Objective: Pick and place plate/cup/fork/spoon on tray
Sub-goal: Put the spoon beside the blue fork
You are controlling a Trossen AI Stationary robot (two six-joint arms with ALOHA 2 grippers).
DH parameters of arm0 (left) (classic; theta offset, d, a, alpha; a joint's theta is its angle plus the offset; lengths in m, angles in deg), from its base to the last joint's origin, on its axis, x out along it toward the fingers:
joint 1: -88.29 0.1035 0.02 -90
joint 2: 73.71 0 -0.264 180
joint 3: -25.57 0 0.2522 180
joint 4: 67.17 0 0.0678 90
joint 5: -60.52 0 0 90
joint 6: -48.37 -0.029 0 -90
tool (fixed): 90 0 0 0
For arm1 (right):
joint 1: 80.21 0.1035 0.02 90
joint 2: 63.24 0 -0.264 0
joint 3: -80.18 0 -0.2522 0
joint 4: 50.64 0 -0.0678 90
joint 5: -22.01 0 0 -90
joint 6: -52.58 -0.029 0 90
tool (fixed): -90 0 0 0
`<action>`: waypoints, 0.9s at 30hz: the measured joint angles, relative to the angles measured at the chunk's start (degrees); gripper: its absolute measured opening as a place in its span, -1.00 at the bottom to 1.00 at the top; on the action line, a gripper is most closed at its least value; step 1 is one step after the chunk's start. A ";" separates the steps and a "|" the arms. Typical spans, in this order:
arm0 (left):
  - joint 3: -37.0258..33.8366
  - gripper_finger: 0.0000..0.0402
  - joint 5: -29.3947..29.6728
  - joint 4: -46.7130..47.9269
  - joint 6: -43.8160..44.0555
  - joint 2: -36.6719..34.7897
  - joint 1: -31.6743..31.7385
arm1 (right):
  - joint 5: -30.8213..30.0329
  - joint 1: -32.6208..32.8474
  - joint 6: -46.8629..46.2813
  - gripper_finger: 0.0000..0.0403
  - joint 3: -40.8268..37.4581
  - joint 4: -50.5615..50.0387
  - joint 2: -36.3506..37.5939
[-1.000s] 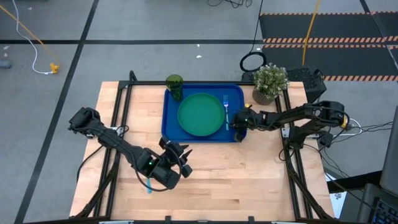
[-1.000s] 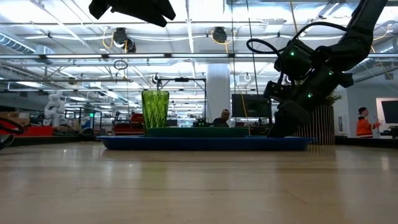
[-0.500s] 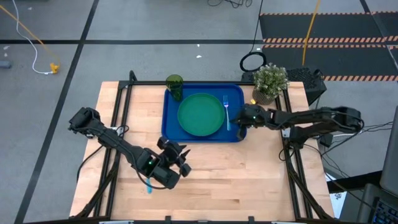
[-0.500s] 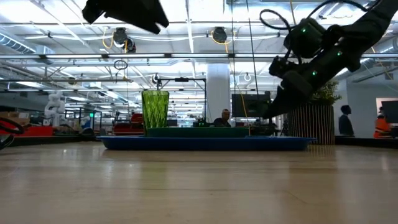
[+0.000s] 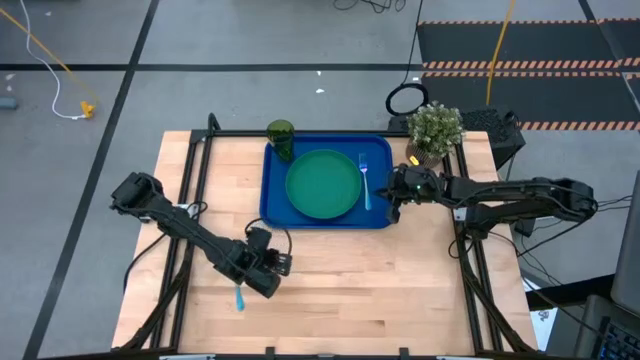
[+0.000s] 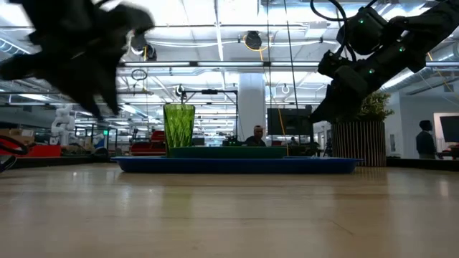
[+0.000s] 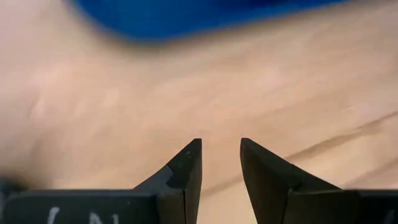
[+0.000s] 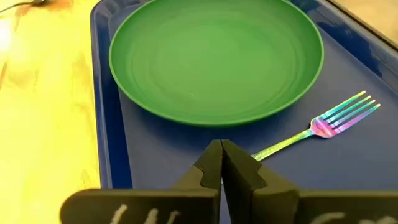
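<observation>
The blue tray (image 5: 275, 190) holds the green plate (image 5: 322, 184), the dark-green cup (image 5: 281, 135) at its far left corner, and the fork (image 5: 364, 176) lying flat right of the plate. The fork also shows in the right wrist view (image 8: 323, 124). My right gripper (image 5: 392, 196) is shut and empty, raised above the tray's right edge (image 8: 221, 144). The spoon's light-blue handle (image 5: 239, 297) lies on the table beside my left arm; its bowl is hidden. My left gripper (image 5: 281, 262) is open and empty over the wood near the tray's near left corner (image 7: 221, 142).
A potted leafy plant (image 5: 434, 130) stands at the table's far right corner, just beyond my right arm. Bare wood (image 5: 380, 280) stretches across the table's near half. The cup (image 6: 178, 127) stands upright on the tray (image 6: 237, 164) in the low view.
My right gripper has risen from the tray's right edge and drawn slightly toward the table's right, leaving the fork lying on the tray. My left gripper has come down and turned, shifting a little toward the table's left, near the spoon.
</observation>
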 joint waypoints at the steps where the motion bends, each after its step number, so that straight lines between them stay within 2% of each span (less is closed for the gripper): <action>1: -1.09 -0.45 -2.49 0.04 2.12 0.02 -0.27 | 0.00 0.00 0.00 -1.00 0.00 -0.32 0.02; 5: -4.69 -0.45 -11.47 0.01 10.74 0.02 -2.57 | 0.01 0.00 0.00 -1.00 0.00 -1.37 0.04; 8: -5.63 -0.45 -14.67 0.44 16.52 0.02 -5.25 | 0.00 0.00 0.04 -1.00 0.00 -1.97 0.04; 18: -5.46 -0.45 -20.77 6.27 31.28 0.02 -11.30 | 0.01 0.00 0.48 -1.00 0.00 -3.20 0.04; 24: -5.61 -0.45 -21.39 11.47 32.55 0.01 -11.84 | 1.63 0.00 0.48 -1.00 0.02 -3.16 0.04; 27: -7.38 -0.45 -21.47 10.85 32.64 -0.02 -11.69 | 2.85 0.00 0.48 -1.00 0.02 -3.17 0.04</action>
